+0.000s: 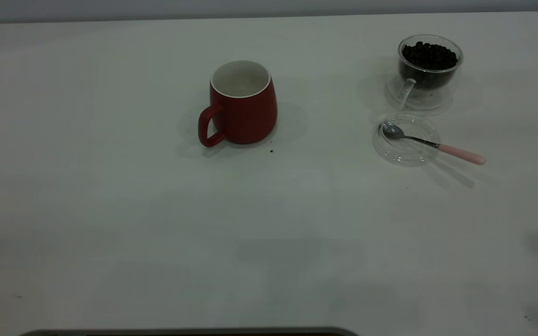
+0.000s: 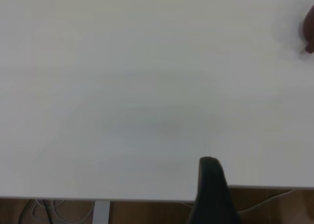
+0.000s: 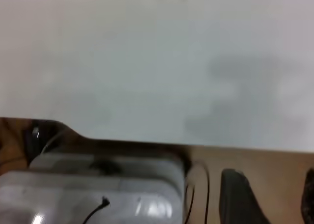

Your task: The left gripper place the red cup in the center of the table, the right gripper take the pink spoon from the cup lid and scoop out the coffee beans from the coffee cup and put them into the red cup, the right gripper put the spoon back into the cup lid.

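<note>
The red cup (image 1: pixel 243 105) stands upright near the table's middle, white inside, handle toward the front left; its edge shows in the left wrist view (image 2: pixel 309 30). The glass coffee cup (image 1: pixel 430 65) full of coffee beans stands at the far right. In front of it lies the clear cup lid (image 1: pixel 404 140) with the pink spoon (image 1: pixel 460 154) resting in it, bowl on the lid, handle sticking out right. Neither gripper shows in the exterior view. My left gripper (image 2: pixel 265 175) hangs open over the table's edge with one finger (image 2: pixel 211 184) visible. My right gripper (image 3: pixel 272 177) is open and empty off the table's edge.
A stray bean (image 1: pixel 271 150) lies just in front of the red cup. A grey box (image 3: pixel 98 189) and cables sit below the table edge near the right arm. A dark strip (image 1: pixel 189 332) runs along the table's front edge.
</note>
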`<state>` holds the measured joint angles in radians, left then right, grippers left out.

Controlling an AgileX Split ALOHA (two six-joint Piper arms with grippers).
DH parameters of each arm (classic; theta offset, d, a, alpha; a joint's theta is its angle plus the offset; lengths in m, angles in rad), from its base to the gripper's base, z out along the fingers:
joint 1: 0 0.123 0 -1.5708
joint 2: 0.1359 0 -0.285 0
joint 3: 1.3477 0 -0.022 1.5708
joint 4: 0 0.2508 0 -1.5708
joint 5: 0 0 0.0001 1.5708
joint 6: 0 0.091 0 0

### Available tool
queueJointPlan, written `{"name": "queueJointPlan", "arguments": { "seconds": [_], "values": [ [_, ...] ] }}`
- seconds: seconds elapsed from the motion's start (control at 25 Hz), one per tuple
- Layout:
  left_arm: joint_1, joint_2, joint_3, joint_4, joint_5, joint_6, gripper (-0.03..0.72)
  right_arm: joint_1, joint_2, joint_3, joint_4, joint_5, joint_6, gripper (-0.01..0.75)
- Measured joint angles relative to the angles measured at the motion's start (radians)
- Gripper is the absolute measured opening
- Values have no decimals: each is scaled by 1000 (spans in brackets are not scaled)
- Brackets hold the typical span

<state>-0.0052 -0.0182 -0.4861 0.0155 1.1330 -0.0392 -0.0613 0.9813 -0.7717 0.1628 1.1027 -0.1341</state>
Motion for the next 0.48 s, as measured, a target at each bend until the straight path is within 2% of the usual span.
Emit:
{"name": "queueJointPlan", "arguments": {
  "seconds": [0.24,0.48],
  "values": [
    [0,0,0,0,0,0,569,1,-244,3,-36,125,-15,353],
    [0,0,0,0,0,0,569,5,-514,6,-57,133,-24,353]
  ]
}}
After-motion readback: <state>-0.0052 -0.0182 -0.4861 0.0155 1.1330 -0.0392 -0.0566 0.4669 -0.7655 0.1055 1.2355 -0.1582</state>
